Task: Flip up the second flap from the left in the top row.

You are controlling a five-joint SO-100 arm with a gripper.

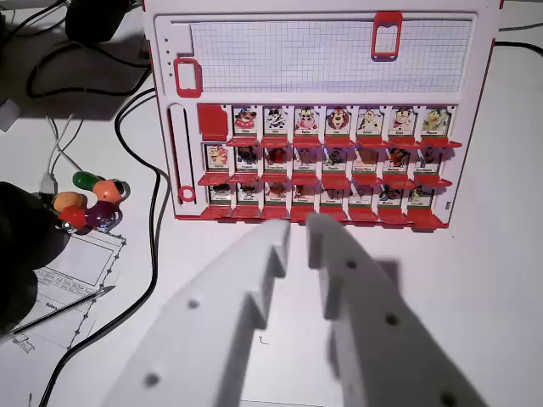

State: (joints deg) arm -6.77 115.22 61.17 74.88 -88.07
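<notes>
The white table (501, 280) runs off every edge, and its upper left corner lies in dark shadow where black cables (153, 229) loop. On it sits the red and white game board (322, 110), its top edge cut by the frame. The board's three rows of picture flaps mostly stand upright; the faces are too small to read. In the top row the leftmost slot shows only a flat red panel (212, 121) (down, it seems), and the second flap from the left (245, 122) stands beside it showing a cartoon face.

The white gripper (297, 233) fills the lower middle, its base cut off below. Its two fingers are a narrow gap apart, holding nothing, tips just short of the board's near edge; whether they touch it cannot be told.

At the wrist view's left lie a printed sheet (76, 271), a pen (64, 309) and a cluster of coloured beads (89, 203); a dark blurred shape (21, 254) is unreadable.
</notes>
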